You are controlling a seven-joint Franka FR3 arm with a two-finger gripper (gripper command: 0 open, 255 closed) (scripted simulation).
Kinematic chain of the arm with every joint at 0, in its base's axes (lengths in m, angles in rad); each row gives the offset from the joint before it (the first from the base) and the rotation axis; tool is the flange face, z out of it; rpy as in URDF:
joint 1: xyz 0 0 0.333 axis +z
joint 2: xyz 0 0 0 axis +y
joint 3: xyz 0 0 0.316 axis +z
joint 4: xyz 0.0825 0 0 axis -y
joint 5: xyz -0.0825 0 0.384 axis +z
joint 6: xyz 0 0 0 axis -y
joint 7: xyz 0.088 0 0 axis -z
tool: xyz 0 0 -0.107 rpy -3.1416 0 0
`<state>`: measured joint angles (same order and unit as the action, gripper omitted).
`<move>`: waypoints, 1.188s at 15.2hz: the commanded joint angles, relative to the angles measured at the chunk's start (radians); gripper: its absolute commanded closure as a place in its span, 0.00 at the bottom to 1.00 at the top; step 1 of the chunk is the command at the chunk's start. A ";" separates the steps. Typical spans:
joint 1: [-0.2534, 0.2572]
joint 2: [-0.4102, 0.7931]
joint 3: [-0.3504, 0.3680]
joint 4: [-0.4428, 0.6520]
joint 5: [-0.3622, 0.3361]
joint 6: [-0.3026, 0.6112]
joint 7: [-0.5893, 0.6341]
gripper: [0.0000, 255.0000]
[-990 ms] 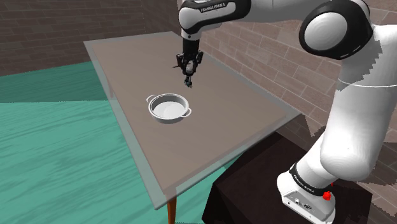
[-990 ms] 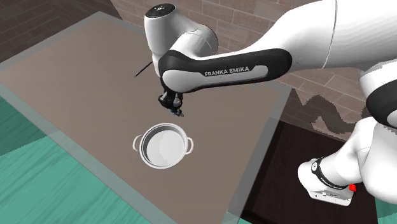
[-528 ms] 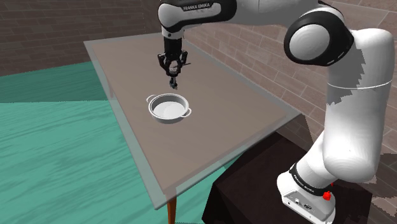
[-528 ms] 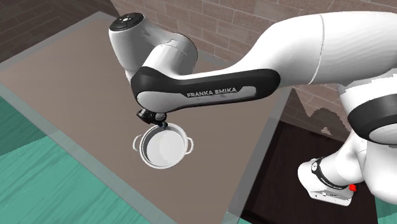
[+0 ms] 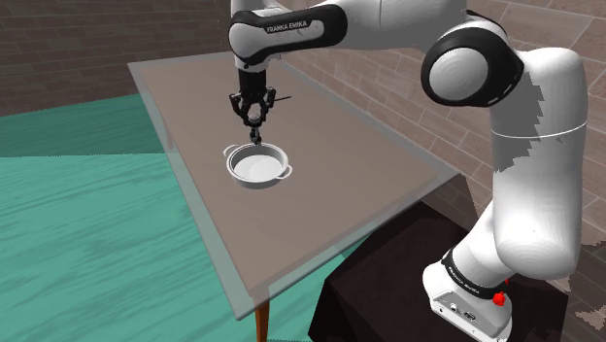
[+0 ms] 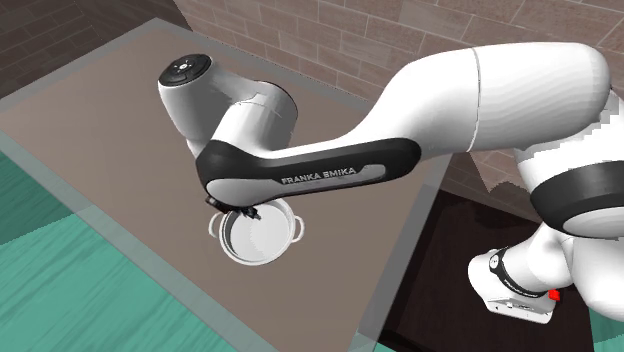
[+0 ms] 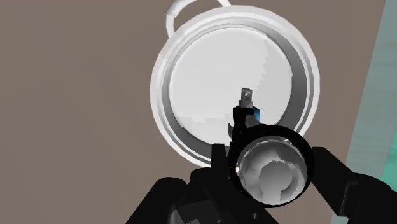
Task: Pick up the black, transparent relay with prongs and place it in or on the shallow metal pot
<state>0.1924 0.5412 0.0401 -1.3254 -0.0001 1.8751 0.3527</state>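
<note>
Black relay with a clear rounded body and metal prongs (image 7: 270,167) is pinched in the all-black claw (image 5: 251,113), its prongs pointing onward beyond the claw. Beneath and slightly ahead of the claw lies the shallow pale-grey round pot with two loop handles (image 7: 191,70), resting on the brown tabletop (image 5: 340,155). The relay hangs above it, touching nothing. It is probably carried high to clear the rim. I judge that centring and lowering it before release would soften the drop.

The relay (image 7: 272,170) (dark body, glassy round end, prongs pointing down) hangs over the shallow white two-handled pot (image 5: 260,167), which stands upright near the table (image 5: 369,146) edge at the shoulder view's left.
</note>
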 commanded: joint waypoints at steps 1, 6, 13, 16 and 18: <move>0.001 0.004 0.000 -0.020 0.000 0.025 0.001 1.00; 0.001 0.018 0.000 -0.065 -0.001 0.084 0.001 1.00; 0.001 0.046 -0.001 -0.115 -0.001 0.162 0.000 1.00; 0.001 0.052 -0.001 -0.122 -0.001 0.174 0.000 1.00; 0.001 0.052 -0.001 -0.121 -0.001 0.174 0.000 1.00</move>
<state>0.1932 0.5932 0.0392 -1.4459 -0.0015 2.0479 0.3524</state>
